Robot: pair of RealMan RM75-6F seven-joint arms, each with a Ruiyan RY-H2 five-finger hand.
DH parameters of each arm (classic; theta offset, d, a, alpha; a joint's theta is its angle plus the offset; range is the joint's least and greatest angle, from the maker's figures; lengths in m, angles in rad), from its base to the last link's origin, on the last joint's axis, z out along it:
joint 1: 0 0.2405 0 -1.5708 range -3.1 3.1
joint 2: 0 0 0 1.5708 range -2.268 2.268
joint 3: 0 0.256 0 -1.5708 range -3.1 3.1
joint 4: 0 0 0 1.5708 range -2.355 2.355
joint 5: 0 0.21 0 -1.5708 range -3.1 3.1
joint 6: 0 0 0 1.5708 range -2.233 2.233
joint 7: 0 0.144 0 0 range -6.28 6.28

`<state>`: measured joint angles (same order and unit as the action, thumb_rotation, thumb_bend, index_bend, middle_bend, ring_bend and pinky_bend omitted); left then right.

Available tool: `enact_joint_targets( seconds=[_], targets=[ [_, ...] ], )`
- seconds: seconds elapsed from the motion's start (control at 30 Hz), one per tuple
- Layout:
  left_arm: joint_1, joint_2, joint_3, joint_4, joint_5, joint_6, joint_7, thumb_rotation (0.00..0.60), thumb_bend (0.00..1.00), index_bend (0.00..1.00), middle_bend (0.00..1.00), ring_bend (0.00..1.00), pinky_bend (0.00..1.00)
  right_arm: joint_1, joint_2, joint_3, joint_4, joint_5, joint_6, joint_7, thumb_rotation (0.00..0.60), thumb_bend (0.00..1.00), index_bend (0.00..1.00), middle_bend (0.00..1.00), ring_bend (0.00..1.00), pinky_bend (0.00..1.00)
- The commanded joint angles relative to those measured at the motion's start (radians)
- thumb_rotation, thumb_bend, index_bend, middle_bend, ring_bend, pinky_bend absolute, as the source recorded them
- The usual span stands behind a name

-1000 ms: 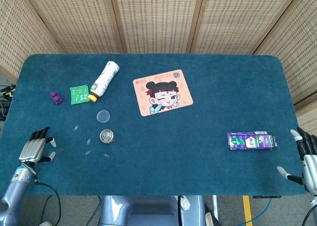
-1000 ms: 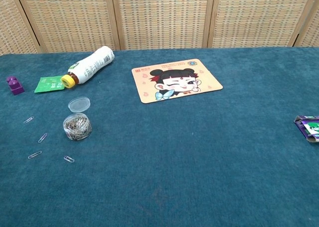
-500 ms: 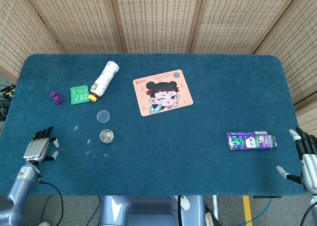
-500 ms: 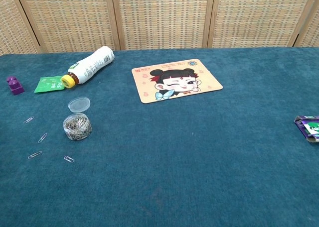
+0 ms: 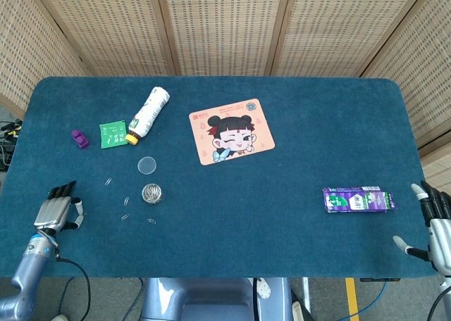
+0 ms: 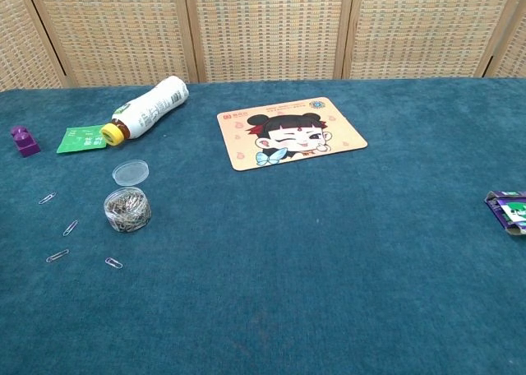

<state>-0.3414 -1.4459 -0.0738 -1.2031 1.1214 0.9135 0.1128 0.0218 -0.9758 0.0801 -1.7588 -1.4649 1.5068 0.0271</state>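
Observation:
My left hand [image 5: 58, 210] rests at the table's near left edge, fingers stretched forward and holding nothing. Nearest to it are loose paper clips [image 5: 125, 215] on the cloth and a small clear jar of paper clips [image 5: 151, 193], also seen as the jar [image 6: 126, 209] in the chest view, with its lid [image 5: 146, 165] lying beside it. My right hand [image 5: 435, 226] sits at the near right corner with fingers spread and nothing in them. A purple box [image 5: 359, 199] lies flat just left of it. Neither hand shows in the chest view.
A white bottle [image 5: 146, 111] with a yellow cap lies on its side at the back left. Beside it are a green packet [image 5: 111, 134] and a purple toy [image 5: 79, 139]. An orange cartoon mouse pad [image 5: 231, 131] lies mid-table. Wicker screens stand behind the blue cloth.
My left hand has shifted slightly to the right along the near edge. The right hand and all objects have stayed put.

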Motion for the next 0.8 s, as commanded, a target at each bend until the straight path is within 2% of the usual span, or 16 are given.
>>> enact_joint_targets(
  seconds=[0.03,0.3,0.43,0.63,0.8],
  targets=[
    [0.000,0.001,0.000,-0.002,0.000,0.001,-0.001,0.600,0.40,0.60,0.00,0.00,0.00,0.001,0.000,0.000,0.001,0.001,-0.001,-0.001,0.600,0.00,0.00,0.00,0.00,0.00],
    [0.006,0.026,-0.010,-0.037,0.028,0.044,-0.026,0.600,0.41,0.60,0.00,0.00,0.00,-0.001,0.002,0.002,-0.002,0.003,0.004,0.004,0.600,0.00,0.00,0.00,0.00,0.00],
    [-0.024,0.082,-0.054,-0.132,0.058,0.089,-0.018,0.600,0.41,0.61,0.00,0.00,0.00,-0.002,0.006,0.005,-0.002,0.006,0.005,0.015,0.600,0.00,0.00,0.00,0.00,0.00],
    [-0.096,0.107,-0.106,-0.241,0.027,0.080,0.099,0.600,0.42,0.61,0.00,0.00,0.00,-0.001,0.010,0.007,0.002,0.013,0.000,0.028,0.600,0.00,0.00,0.00,0.00,0.00],
    [-0.163,0.075,-0.133,-0.290,-0.035,0.062,0.213,0.600,0.42,0.61,0.00,0.00,0.00,0.001,0.011,0.007,0.005,0.014,-0.003,0.038,0.600,0.00,0.00,0.00,0.00,0.00]
  ],
)
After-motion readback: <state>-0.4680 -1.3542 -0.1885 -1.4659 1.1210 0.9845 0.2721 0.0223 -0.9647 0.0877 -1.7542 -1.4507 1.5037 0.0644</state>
